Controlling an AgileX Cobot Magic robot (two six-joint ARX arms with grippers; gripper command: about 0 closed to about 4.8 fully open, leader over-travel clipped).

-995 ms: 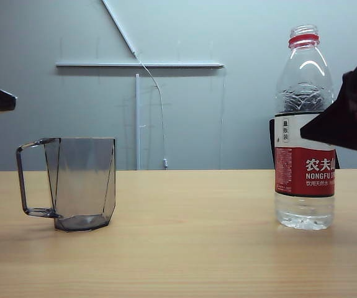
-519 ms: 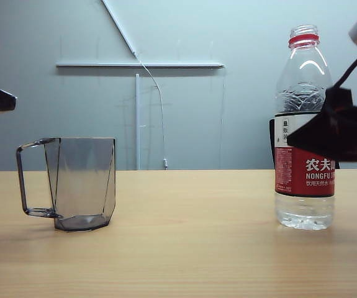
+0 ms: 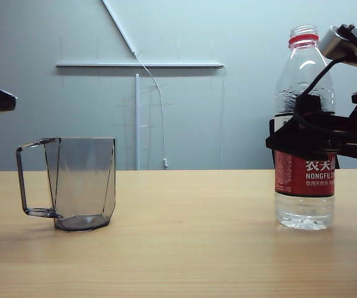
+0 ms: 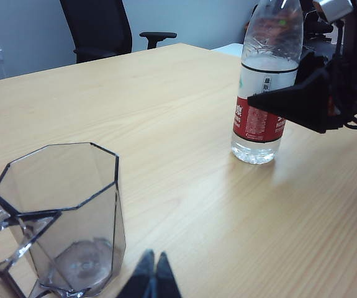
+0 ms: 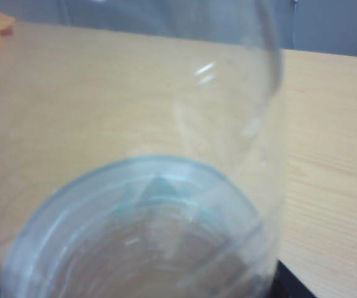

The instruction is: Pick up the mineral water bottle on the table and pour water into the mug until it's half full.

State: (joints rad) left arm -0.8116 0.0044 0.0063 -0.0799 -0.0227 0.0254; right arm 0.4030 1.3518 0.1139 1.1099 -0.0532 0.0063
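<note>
Since a second ago: right gripper point(image 3: 290, 141) down and leftward from beside the mineral water bottle point(image 3: 305, 186) to across its label, at mid-height; bottle, mug and left arm unmoved. Fingers point(image 4: 284, 104) spread wide, one on either side of the bottle; contact with the plastic not discernible. Bottle upright near the right edge of the bench point(image 3: 184, 261), cap off, red neck ring showing, clear water point(image 4: 256, 149) visible in the base. In the right wrist view, only the bottle's clear wall, very close and blurred, with bench behind.

Mug point(image 3: 72, 184) upright toward the left edge of the bench, well apart from the bottle, handle turned to the left edge, empty as far as visible. Left gripper point(image 4: 153, 277) raised just beside the mug, fingers pressed together to a narrow point, holding nothing.

Bench: light tan wood grain, smooth, faint shadows under both vessels. Behind: pale grey wall point(image 3: 228, 37) with a white horizontal rail point(image 3: 139, 64) and a thin cable point(image 3: 159, 105) hanging down. Black office chair point(image 4: 100, 28) beyond the far edge in the left wrist view.
</note>
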